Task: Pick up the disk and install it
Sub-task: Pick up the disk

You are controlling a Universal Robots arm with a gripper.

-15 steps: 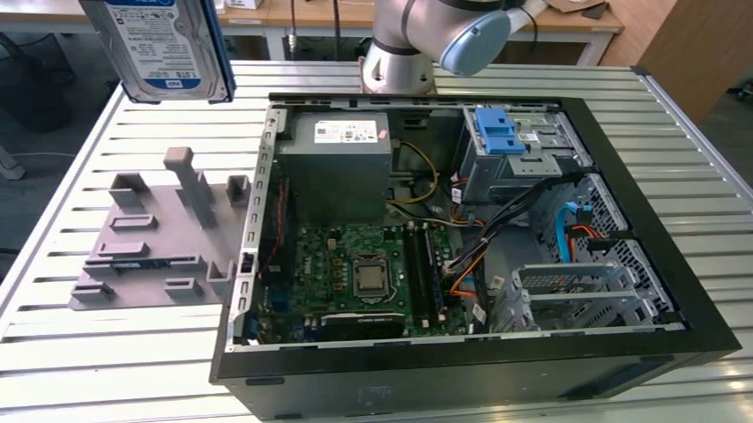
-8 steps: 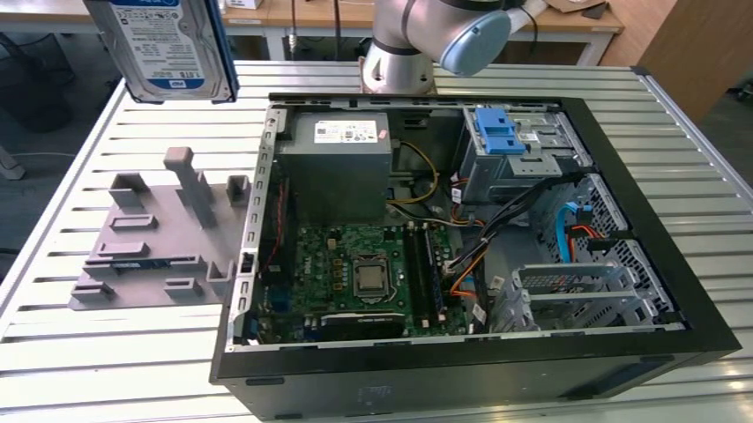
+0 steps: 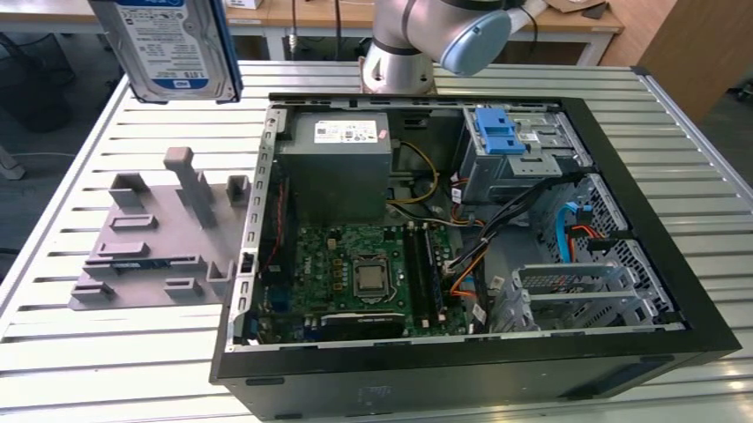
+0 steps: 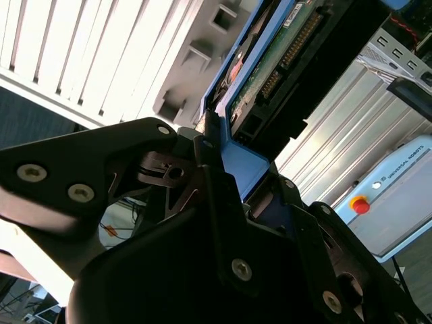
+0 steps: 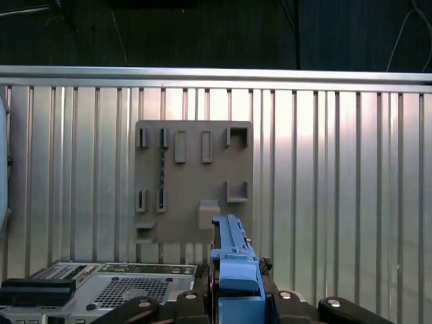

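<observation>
Silver rectangular disk [image 3: 165, 44] in blue plastic bracket is picked, black gripper [image 4: 226, 162] clamped on its edge, above grey slotted fixture [image 3: 130, 256] at the exterior view's left; not yet installed in black computer case [image 3: 665, 264].

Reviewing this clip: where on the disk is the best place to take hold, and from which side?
Grip the blue bracket at one short end, coming from above and pinching across the disk's thin thickness. The disk hangs upright this way now, with the hand shut on that end, so the flat body below is free.
</observation>
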